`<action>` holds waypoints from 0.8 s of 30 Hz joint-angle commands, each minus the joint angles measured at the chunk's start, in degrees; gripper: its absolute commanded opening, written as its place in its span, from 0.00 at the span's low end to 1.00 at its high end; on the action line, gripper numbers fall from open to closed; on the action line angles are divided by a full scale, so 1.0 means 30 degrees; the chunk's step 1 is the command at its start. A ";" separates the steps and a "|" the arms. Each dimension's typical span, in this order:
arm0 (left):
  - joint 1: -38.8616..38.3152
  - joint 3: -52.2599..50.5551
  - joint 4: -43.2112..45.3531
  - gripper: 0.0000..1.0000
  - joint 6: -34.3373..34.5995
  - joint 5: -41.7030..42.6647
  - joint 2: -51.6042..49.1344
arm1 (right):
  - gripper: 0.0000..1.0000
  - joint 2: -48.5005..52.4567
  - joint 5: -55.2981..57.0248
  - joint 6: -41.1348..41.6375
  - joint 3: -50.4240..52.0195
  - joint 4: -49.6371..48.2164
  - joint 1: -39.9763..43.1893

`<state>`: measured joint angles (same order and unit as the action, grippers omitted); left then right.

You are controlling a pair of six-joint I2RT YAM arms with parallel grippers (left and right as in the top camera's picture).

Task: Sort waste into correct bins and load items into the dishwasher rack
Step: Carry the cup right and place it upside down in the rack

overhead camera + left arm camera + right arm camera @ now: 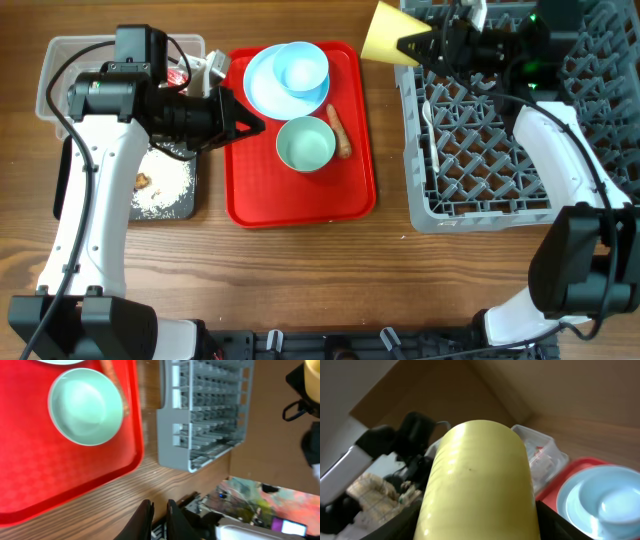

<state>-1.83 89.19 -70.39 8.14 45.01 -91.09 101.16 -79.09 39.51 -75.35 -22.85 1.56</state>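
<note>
Yellow cup (385,38) tipped on its side in the air at the far left corner of the grey rack (500,190), wide end toward the red tray (300,200); right fingers (555,520) clamped on its two sides. White spoon (430,130) lies in the rack. Left fingers (145,520) nearly closed, holding nothing, at the tray's left edge above the worktop (300,270), near the pale green bowl (305,143).

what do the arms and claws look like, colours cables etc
The left arm and right arm have white shells on the long links and black joint blocks. Thin black cables run along both. The left claw and right claw are black with tapered fingers. A green light glows at the right wrist.
</note>
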 commanded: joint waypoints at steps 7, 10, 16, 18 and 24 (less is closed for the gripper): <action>-0.0051 -0.0007 0.0714 0.22 -0.0284 -0.2499 -0.0066 | 0.43 -0.0568 0.6994 -0.6528 -0.0066 0.9216 -0.0066; -0.0051 -0.0007 0.1086 0.28 -0.0291 -0.3089 -0.0066 | 0.43 -0.1545 0.9508 -0.7861 -0.0357 1.2670 -0.0066; -0.0051 -0.0007 0.1654 0.43 -0.0291 -0.4488 -0.0066 | 0.43 -0.4029 1.5059 -0.9194 -0.1566 1.9001 -0.0066; -0.0051 -0.0007 0.1749 0.44 -0.0291 -0.4707 -0.0066 | 0.43 -0.4663 1.6976 -0.9231 -0.1953 2.0808 -0.0066; -0.0051 -0.0007 0.1756 0.45 -0.0299 -0.5049 -0.0066 | 0.43 -0.5435 2.0560 -0.9661 -0.2769 2.6046 -0.0066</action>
<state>-1.83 89.19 -65.36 7.94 31.27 -91.09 85.41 -27.88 12.67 -81.71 50.00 1.56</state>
